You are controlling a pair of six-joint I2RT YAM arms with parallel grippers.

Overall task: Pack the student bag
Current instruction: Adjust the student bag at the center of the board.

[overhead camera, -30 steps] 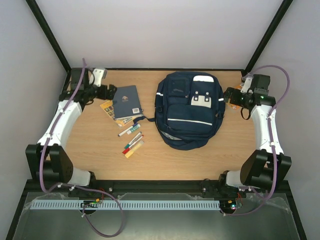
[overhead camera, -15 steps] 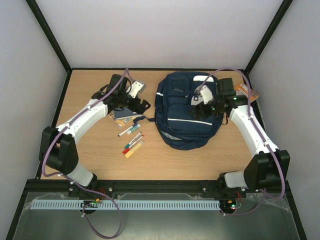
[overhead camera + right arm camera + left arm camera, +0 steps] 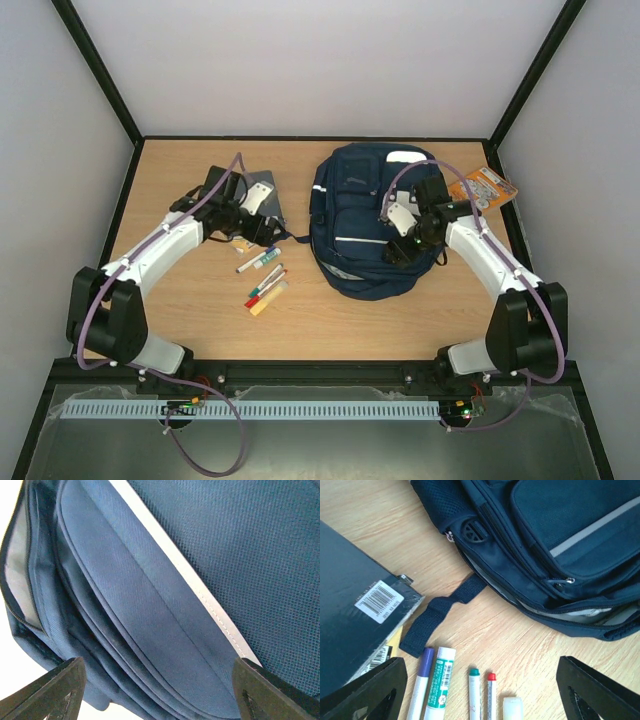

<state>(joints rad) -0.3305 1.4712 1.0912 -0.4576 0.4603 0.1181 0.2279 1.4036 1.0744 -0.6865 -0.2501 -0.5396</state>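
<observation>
The navy student bag [image 3: 355,215] lies flat in the middle of the table, white stripes up; it also shows in the left wrist view [image 3: 560,545] and fills the right wrist view [image 3: 165,605]. My left gripper [image 3: 268,236] is open and empty, low over the strap end [image 3: 427,625] and the pens [image 3: 263,280] beside the bag's left side. My right gripper [image 3: 398,252] is open and empty, close above the bag's lower front pocket, jaws spread either side of the stripe [image 3: 200,595].
A dark blue notebook [image 3: 355,615] lies on a yellow book left of the bag, partly under my left arm. Several markers and a glue stick [image 3: 440,682] lie in a row in front of it. An orange packet [image 3: 484,186] lies at the back right.
Both arms have swung in from the table's far corners. My left gripper came down by the pens; my right gripper moved onto the bag's lower front. The orange packet is now uncovered.
</observation>
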